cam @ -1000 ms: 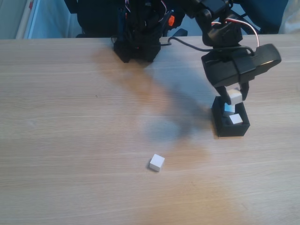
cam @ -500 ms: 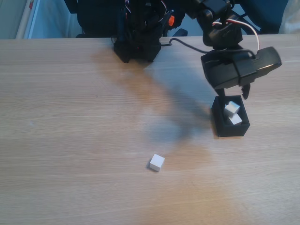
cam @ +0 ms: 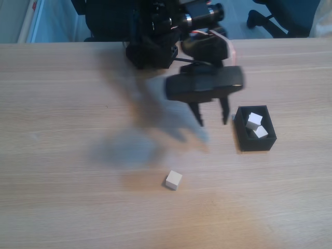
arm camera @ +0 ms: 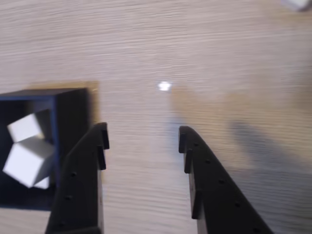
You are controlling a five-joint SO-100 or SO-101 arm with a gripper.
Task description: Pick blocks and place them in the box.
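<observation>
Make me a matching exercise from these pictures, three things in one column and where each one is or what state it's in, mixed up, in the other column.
Things:
1. gripper
2. lone block
3. box

States:
A. holds white blocks inside
B. lies alone on the bare table
C. open, empty, above the table beside the box

Pairs: 1-C, 2-B, 3-A

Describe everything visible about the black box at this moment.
The black box is a small, open-topped rectangular container with thin, matte dark walls, resting flat on the wooden table at the right of the fixed view. Inside it white cubes lie tilted against each other; two show clearly, and the wrist view hints at a third beneath. The open end effector hangs just to its left, not touching it. In the wrist view the box sits at the left edge.
</observation>
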